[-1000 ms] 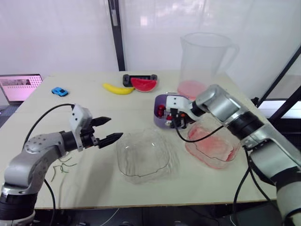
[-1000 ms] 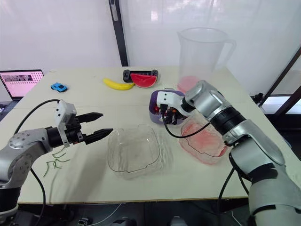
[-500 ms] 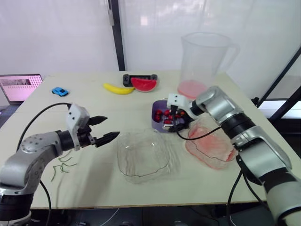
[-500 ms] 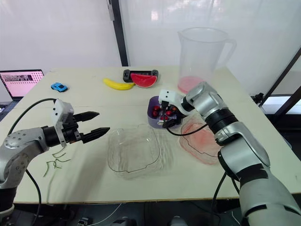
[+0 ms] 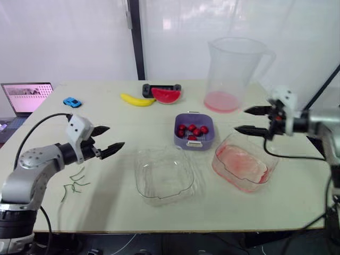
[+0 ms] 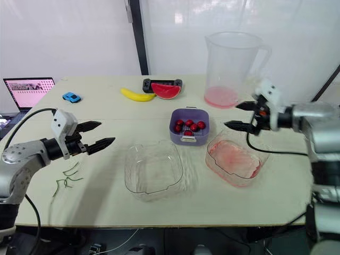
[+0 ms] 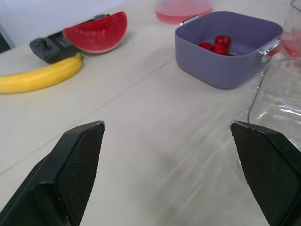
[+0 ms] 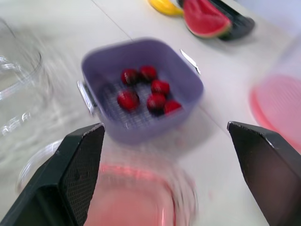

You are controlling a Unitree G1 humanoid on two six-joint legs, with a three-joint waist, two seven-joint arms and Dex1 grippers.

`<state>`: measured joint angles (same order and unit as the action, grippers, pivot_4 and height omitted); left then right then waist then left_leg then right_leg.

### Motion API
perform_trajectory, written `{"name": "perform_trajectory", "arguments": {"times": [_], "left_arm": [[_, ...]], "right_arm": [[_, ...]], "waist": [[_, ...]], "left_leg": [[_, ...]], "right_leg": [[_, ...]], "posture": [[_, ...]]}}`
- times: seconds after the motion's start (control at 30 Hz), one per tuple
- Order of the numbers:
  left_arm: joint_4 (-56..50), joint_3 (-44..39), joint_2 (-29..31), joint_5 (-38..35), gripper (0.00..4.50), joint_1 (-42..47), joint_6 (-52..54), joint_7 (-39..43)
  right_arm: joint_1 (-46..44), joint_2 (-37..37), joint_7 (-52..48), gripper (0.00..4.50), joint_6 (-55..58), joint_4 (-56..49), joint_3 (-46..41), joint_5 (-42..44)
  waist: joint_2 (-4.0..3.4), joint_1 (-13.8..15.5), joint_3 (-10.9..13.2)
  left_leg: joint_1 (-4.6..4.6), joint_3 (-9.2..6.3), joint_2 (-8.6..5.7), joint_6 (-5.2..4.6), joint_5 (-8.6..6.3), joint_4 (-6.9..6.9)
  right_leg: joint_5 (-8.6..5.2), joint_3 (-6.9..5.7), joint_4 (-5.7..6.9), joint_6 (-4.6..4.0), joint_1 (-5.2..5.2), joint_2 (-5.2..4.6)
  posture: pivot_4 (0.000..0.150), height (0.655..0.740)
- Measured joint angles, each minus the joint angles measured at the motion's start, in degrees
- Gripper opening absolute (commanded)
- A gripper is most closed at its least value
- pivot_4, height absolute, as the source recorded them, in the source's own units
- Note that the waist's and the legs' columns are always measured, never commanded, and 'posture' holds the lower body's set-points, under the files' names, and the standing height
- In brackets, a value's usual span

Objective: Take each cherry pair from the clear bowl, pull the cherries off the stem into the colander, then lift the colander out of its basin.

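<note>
Counter: bowl [image 5: 163, 178] empty, cherries [image 5: 192, 129] in the colander [image 5: 194, 142], which stands beside its basin [image 5: 218, 159]. Left hand [image 5: 116, 136] and right hand [image 5: 240, 119] hover apart, empty. Task judged complete; next move is only to withdraw.

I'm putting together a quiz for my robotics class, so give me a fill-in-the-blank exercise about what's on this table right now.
1. The cherries lie in the ____ colander.
2. The clear bowl is ____.
3. The left gripper and the right gripper both have their fingers ____.
4. The toy car is ____.

Missing words: purple; empty; open; blue.
</note>
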<state>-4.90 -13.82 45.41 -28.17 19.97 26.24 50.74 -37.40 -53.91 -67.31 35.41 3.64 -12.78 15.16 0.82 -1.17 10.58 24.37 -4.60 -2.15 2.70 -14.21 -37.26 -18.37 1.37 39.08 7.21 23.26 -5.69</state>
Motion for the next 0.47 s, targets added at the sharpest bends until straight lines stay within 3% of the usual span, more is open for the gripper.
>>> {"name": "perform_trajectory", "arguments": {"times": [0.23,0.47], "left_arm": [[6.19,-2.94,3.37,0.04,4.5,-2.69,-2.09,4.4],[7.96,-6.28,5.68,-0.75,4.5,-4.49,-3.24,7.77]], "right_arm": [[19.65,0.95,7.34,4.47,-3.78,-5.77,-11.91,1.37],[23.53,1.22,7.15,4.47,-10.66,-1.01,-19.76,6.05]], "waist": [[0.01,0.32,0.0],[0.0,0.16,0.0]], "left_leg": [[-0.01,0.01,-0.01,-0.02,-0.01,-0.06],[-0.5,0.02,0.05,-0.05,-0.03,0.05]], "right_leg": [[0.0,0.01,-0.02,0.0,-0.09,-0.01],[-0.01,0.0,-0.1,-0.01,-0.55,0.02]], "posture": [[0.15,0.74],[0.15,0.74]]}}
